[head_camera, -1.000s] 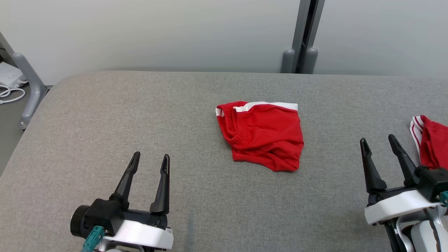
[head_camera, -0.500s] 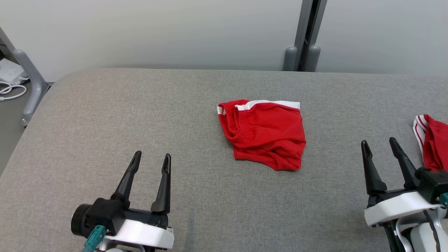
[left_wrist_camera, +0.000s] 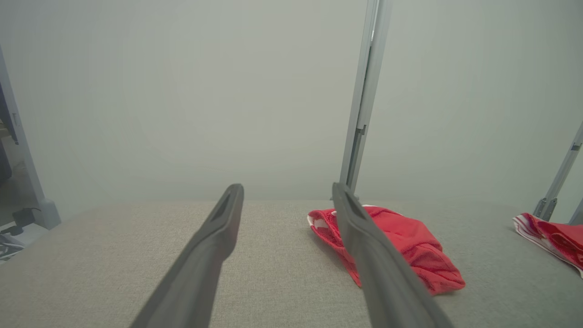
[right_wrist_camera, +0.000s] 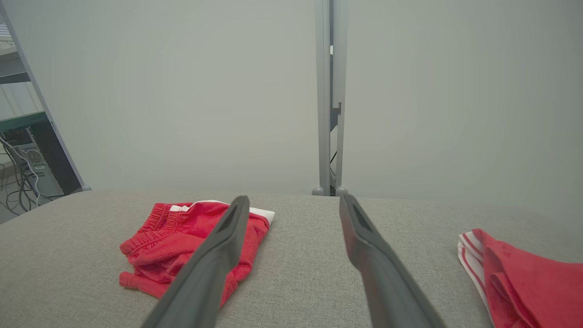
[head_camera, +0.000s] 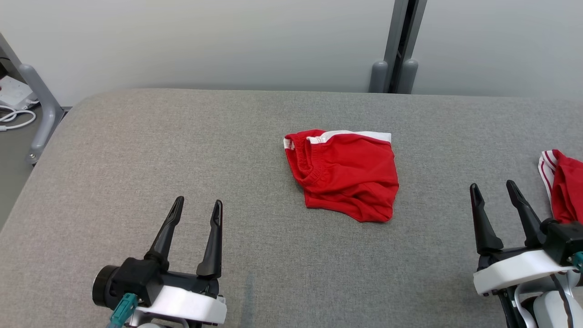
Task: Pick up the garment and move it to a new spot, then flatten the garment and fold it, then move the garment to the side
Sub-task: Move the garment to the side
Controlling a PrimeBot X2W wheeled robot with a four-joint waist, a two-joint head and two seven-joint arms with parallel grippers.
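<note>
Head view: the red garment (head_camera: pixel 346 175) lies crumpled at frame centre on the grey table (head_camera: pixel 136 150). Its elastic waistband faces frame left, a white band runs along its upper edge, and its long axis is roughly left-right. The left gripper (head_camera: pixel 198 201), lower left, and the right gripper (head_camera: pixel 492 184), lower right, are both spread, empty and apart from it.

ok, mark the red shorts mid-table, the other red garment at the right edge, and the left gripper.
red shorts (head_camera: pixel 348 182): head view, middle of the red cloth.
other red garment (head_camera: pixel 568 187): head view, its red part beside the stripes.
left gripper (head_camera: pixel 198 201): head view, midway between its fingertips.
</note>
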